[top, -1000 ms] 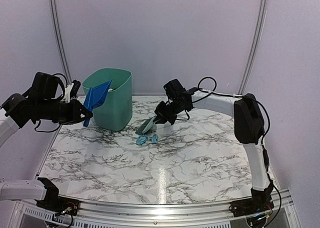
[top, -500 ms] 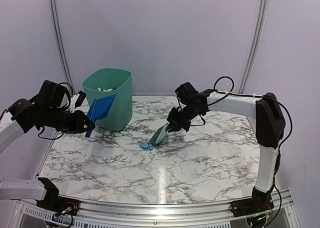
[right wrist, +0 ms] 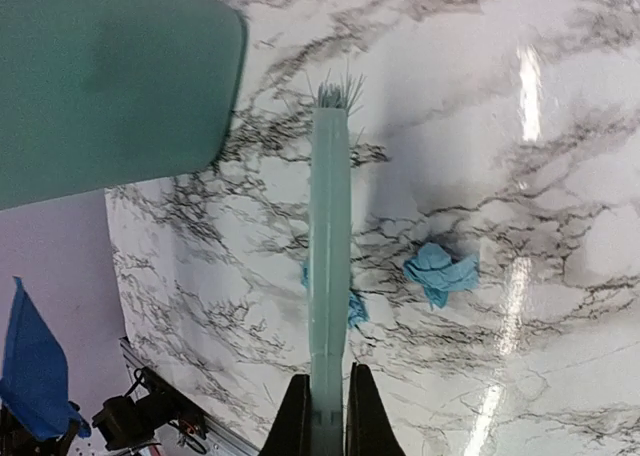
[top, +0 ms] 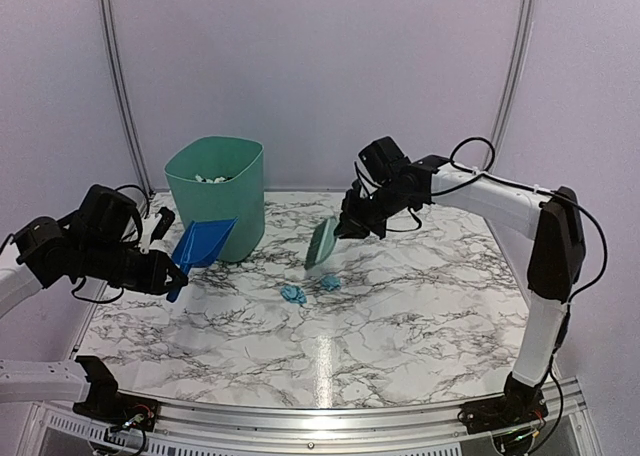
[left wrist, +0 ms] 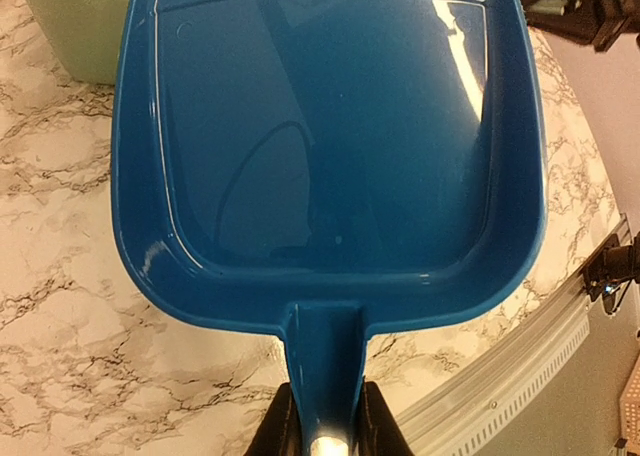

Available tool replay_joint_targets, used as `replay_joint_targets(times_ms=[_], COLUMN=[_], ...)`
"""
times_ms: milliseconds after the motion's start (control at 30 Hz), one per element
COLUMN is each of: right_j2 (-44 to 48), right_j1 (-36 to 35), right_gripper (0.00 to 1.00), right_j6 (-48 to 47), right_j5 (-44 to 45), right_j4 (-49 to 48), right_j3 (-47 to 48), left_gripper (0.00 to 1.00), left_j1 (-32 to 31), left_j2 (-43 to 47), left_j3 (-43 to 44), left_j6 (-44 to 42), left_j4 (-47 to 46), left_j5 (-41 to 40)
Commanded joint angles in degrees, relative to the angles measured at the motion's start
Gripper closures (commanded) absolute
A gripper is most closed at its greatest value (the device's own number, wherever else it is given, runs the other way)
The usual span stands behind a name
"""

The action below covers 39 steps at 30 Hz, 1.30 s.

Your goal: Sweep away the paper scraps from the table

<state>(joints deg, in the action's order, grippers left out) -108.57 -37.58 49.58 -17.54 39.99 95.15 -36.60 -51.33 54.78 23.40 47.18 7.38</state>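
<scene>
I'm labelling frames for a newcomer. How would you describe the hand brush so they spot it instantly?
Find the green bin, far left on the table. Right of it, the right tool grips a slim mint-green brush near two light-blue paper scraps. Unlike the broad blue dustpan, it is long and narrow.

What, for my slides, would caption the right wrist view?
Right gripper holds a brush over two blue paper scraps on the marble table, beside a green bin.

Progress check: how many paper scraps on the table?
2 on the table: one light-blue scrap near centre, the other just right of it. More may hide behind the bin.
</scene>
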Motion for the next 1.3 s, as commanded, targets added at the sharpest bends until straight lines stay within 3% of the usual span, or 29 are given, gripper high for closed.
replay_joint_targets(times_ms=[0, 300, 433, 700, 900, 1267], right_j2=[1.3, 7.1, 7.7, 3.1, -0.6, -3.3], right_j1=[0.4, 0.3, 0.3, -3.6, -6.8, -7.7], right_gripper=[1.0, 1.0, 1.0, 1.0, 1.0, 1.0], right_j6=[-9.2, -28.0, -31.7, -36.8, -38.8, -40.4], right_j5=[3.4, 21.1, 25.0, 28.4, 31.5, 24.4], right_j4=[-0.2, 7.6, 11.7, 21.2, 27.8, 26.6], right_j3=[8.4, 13.3, 14.7, 17.9, 16.7, 11.2], left_gripper=[1.0, 1.0, 1.0, 1.0, 1.0, 1.0], left_j1=[-1.8, -5.1, -6.0, -8.0, -9.4, -13.3], left_j2=[2.7, 4.2, 2.6, -5.4, -13.3, -32.0], left_j3=[-1.5, -4.8, -5.2, -7.2, -3.7, 4.9], left_j6=[0.4, 1.7, 1.1, 0.6, 1.2, -5.1], left_j4=[4.4, 9.0, 9.5, 9.1, 7.8, 6.1], left_j5=[-4.4, -9.3, -10.0, -11.1, -9.9, -8.9])
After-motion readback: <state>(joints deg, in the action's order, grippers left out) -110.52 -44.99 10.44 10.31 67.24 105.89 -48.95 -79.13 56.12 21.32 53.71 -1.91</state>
